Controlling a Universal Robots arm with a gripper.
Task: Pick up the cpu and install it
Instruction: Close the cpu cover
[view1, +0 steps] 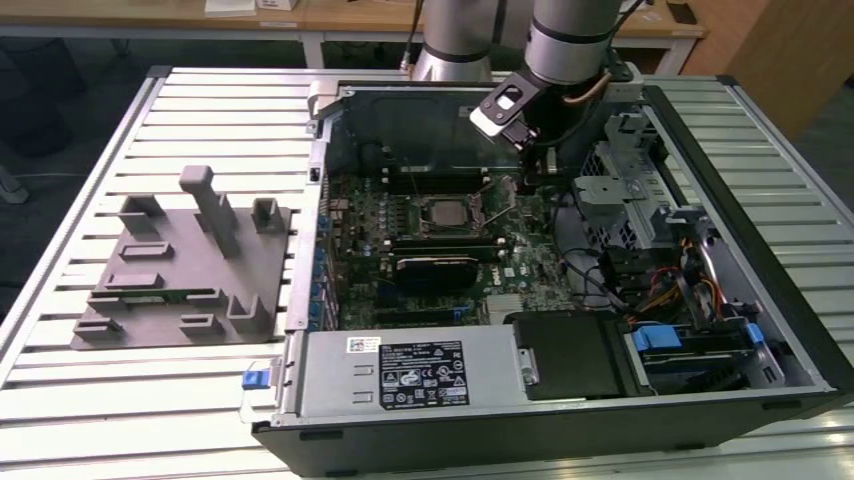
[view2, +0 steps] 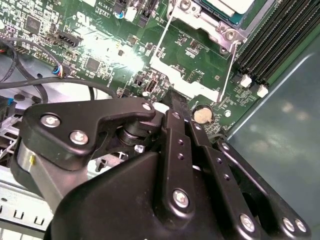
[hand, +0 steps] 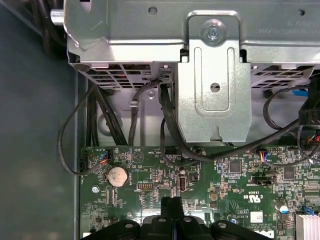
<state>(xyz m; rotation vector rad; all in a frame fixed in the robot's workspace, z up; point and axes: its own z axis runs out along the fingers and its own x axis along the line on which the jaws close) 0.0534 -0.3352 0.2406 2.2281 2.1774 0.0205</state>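
The cpu (view1: 443, 212) is a small square chip with a silver top. It lies in the silver-framed socket in the middle of the green motherboard (view1: 521, 265), inside the open computer case. Its pale corner also appears in the second wrist view (view2: 231, 6), with a thin wire lever (view2: 228, 67) beside the socket. My gripper (view1: 533, 186) hangs inside the case, low over the board, on the exterior view's right of the socket and apart from the cpu. Its two black fingers (hand: 169, 206) are pressed together, shut on nothing, above a bare part of the board near a coin battery (hand: 118, 176).
A metal drive cage (hand: 215, 75) and black cables (hand: 170, 125) stand close beside the gripper. A grey plastic fixture (view1: 187, 270) sits on the slatted table at the exterior view's left. The power supply (view1: 400, 372) and coloured wires (view1: 667, 295) fill the case's near side.
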